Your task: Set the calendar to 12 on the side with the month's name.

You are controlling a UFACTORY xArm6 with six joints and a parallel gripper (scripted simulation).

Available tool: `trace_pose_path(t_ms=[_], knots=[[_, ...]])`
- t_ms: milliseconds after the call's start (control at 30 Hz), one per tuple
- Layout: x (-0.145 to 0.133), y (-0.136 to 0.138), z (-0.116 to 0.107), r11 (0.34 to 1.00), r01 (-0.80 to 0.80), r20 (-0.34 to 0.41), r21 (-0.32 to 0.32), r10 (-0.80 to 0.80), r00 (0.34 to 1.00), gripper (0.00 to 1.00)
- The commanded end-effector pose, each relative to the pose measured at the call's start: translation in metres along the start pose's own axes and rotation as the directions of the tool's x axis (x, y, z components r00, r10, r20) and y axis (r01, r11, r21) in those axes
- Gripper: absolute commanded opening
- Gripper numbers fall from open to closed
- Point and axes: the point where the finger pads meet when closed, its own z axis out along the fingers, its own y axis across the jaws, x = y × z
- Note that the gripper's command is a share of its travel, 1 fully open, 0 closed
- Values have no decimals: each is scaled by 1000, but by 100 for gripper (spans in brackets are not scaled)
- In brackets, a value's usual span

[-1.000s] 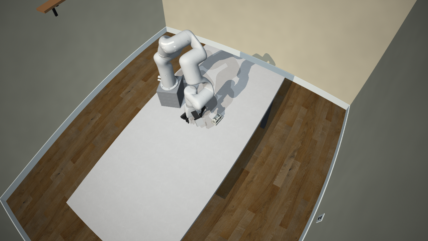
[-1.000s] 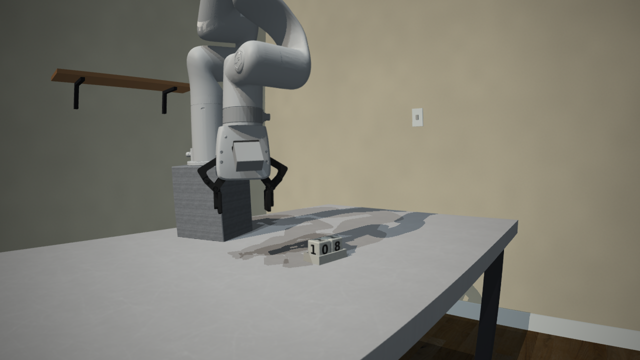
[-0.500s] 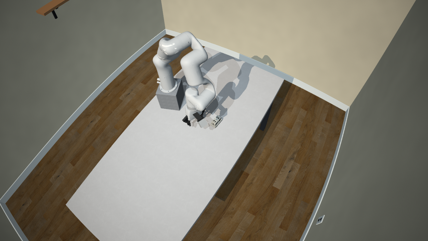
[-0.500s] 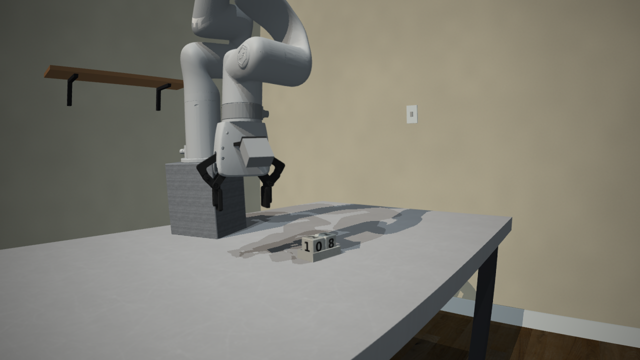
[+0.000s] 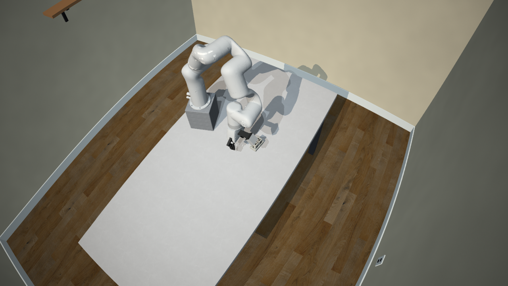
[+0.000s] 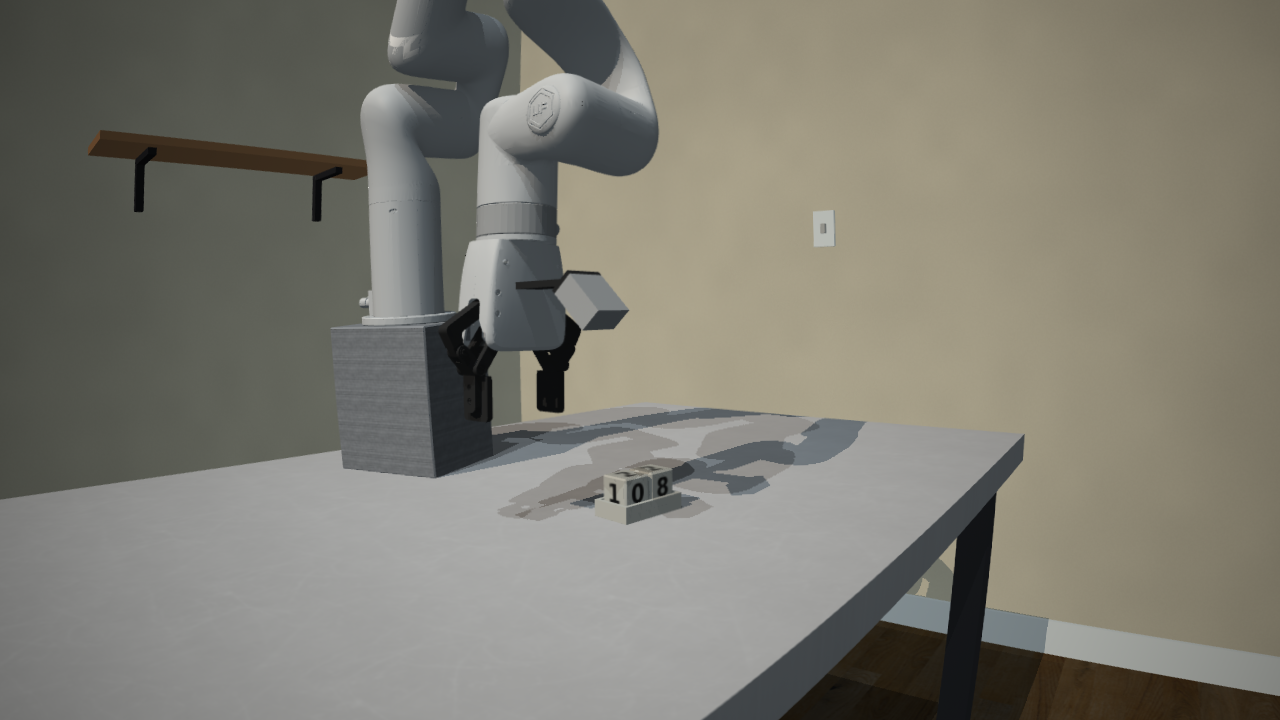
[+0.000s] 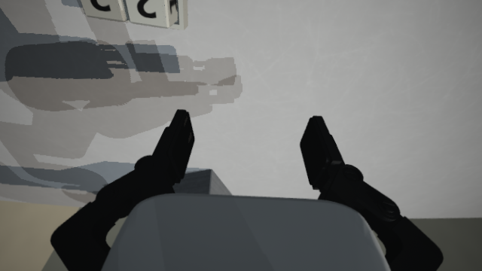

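1. Your gripper [image 5: 237, 145] [image 6: 516, 411] [image 7: 248, 127] has its 2 black fingers spread wide, with nothing between them.
2. You have it above the table [image 5: 177, 199] [image 6: 358, 555] [image 7: 376, 75], off to the side of the calendar and touching neither cube.
3. Your calendar's tray [image 6: 631, 512] [image 7: 183, 15] rests on the table, with the 2 cubes side by side in it.
4. In the exterior view, the left cube [image 6: 626, 488] [image 7: 148, 14] shows you an upright 0 on the long side and a 1 on its end.
5. The right cube [image 6: 662, 484] [image 7: 105, 9] shows you an upright 8, so this long side reads 08, not 12.
6. You can see dark digits on both tops, but the wrist view cuts them off at its upper edge.
7. You cannot tell from here which long side bears the month's name.
8. In the top view, your gripper's grey block [image 5: 253, 138] [image 6: 590, 301] hides part of the calendar.
9. Your arm's grey pedestal [image 5: 200, 119] [image 6: 384, 394] stands well apart from the tray.
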Motion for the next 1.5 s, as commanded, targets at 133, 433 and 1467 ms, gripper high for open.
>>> trace_pose_path(t_ms=[133, 433, 1467], knots=[[15, -12, -2, 963, 269, -3, 27, -269, 963, 100], [26, -23, -3, 879, 476, -9, 25, -476, 879, 100], [63, -73, -9, 230, 973, -26, 9, -973, 230, 100]])
